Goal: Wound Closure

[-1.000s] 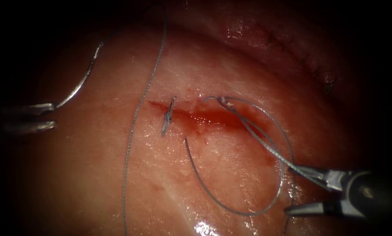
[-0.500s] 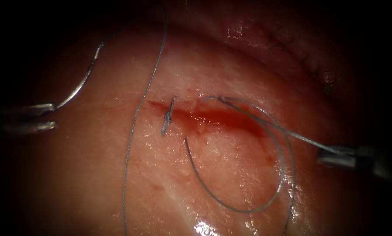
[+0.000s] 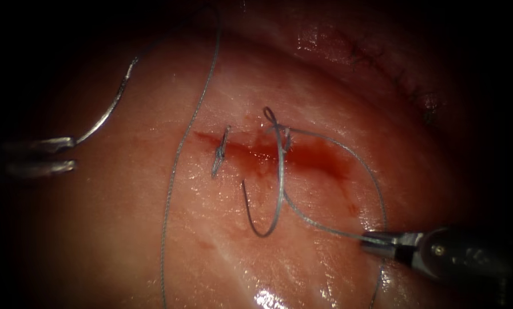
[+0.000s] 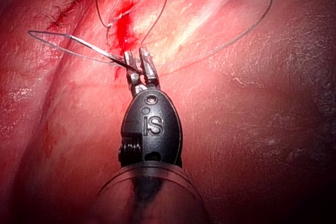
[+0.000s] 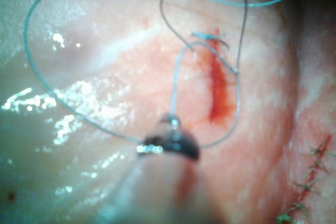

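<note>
R claw [image 3: 370, 239] clamps thread [image 3: 319, 226] right of cut [image 3: 279, 151]; L claw [image 3: 67, 153] grips needle [image 3: 104, 111] end, off tissue.

The left arm's end effector [image 4: 141, 62] is showing two slim, silvery metal jaws with ridged inner faces, joined at a small steel hinge. Behind them a glossy black, egg-shaped wrist housing [image 4: 151, 127] is carrying pale "iS" lettering, with a small round screw at 12 o'clock of the letters and a ribbed pin at 8 o'clock. A dark round shaft is widening out behind it. In the endoscope view the same end effector [image 3: 68, 153] is appearing as two flat grey blades. The right arm's end effector [image 3: 376, 240] is showing a short metallic tip ahead of a rounded dark grey housing [image 3: 459, 257] bearing one pale rivet.
</note>
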Tool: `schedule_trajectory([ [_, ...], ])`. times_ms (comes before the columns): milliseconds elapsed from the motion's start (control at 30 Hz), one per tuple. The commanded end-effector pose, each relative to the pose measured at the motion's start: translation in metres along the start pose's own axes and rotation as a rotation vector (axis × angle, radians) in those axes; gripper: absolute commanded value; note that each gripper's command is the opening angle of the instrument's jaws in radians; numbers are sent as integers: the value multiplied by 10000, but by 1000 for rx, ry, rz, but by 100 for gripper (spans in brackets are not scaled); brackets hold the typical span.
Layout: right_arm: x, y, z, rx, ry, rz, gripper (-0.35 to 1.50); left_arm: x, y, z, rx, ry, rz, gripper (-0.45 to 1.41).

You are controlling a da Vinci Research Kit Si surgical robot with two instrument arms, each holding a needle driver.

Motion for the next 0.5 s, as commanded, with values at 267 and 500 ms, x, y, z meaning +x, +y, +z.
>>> schedule_trajectory([
  [267,71,13,24,-118,143,-2,-35,-7,6,5,-2,1,-3,-45],
  [500,91,43,6,-195,168,0,-35,-8,6,6,-2,1,-3,-45],
])
